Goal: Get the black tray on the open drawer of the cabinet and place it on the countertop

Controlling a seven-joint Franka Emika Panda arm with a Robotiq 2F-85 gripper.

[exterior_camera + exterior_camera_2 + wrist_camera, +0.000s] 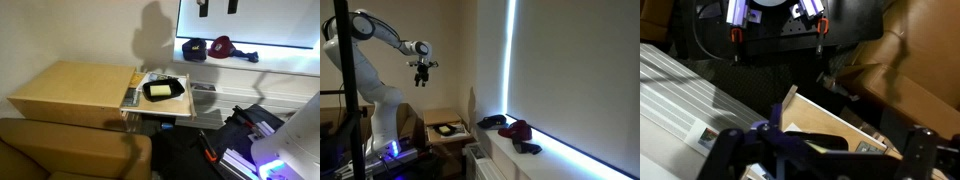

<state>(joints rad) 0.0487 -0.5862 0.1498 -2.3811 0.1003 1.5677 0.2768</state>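
Observation:
The black tray (165, 90) with a pale yellow block inside lies in the open drawer (135, 98), pulled out from the light tan cabinet. The cabinet's countertop (75, 88) is bare. In another exterior view the tray (445, 128) shows small on the drawer, and my gripper (423, 78) hangs high above it, open and empty. Its two fingertips (218, 6) show at the top edge against the bright window. In the wrist view the open fingers (825, 160) frame the drawer (805, 112) far below, and the tray (820, 137) is partly hidden behind them.
A white ledge (270, 65) under the window holds dark and red caps (222, 46), also seen in an exterior view (515, 128). A brown sofa (70, 150) stands in front of the cabinet. The robot base and cables (250, 140) sit beside the drawer.

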